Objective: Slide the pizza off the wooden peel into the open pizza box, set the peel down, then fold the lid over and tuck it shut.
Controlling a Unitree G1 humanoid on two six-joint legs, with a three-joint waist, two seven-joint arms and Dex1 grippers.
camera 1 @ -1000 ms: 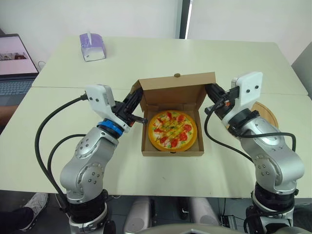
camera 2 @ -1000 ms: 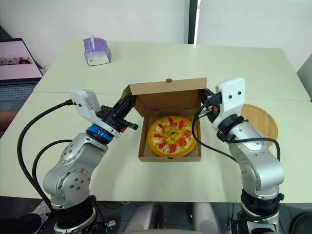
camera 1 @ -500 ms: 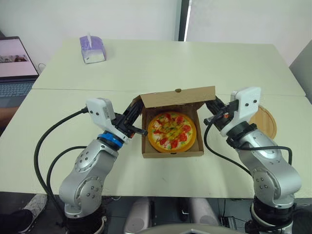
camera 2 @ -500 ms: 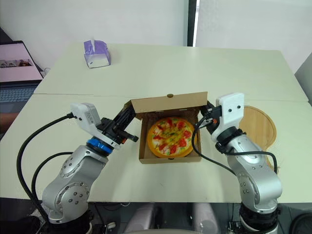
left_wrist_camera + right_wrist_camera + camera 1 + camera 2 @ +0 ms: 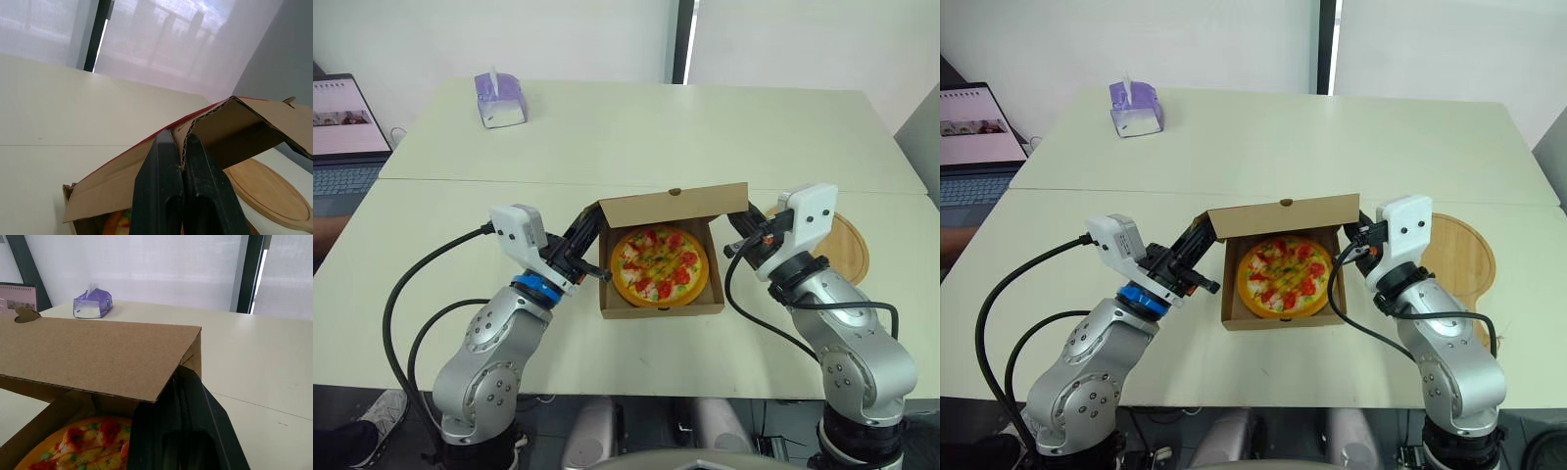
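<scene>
Pizza sits in the box at mid-frame, peel parked at right. The lid has dropped from near upright to half over. My left gripper and right gripper stay pinched on its side flaps; closing and tucking remain.

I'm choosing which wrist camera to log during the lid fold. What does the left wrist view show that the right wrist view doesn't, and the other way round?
Left wrist, not right wrist: the wooden peel lying on the table, and the left gripper shut on the corrugated edge of the box lid. Right wrist, not left wrist: the purple tissue box, a laptop screen and the toppings of the pizza. Both: the lid partly lowered over the pizza, and the cream table.
</scene>
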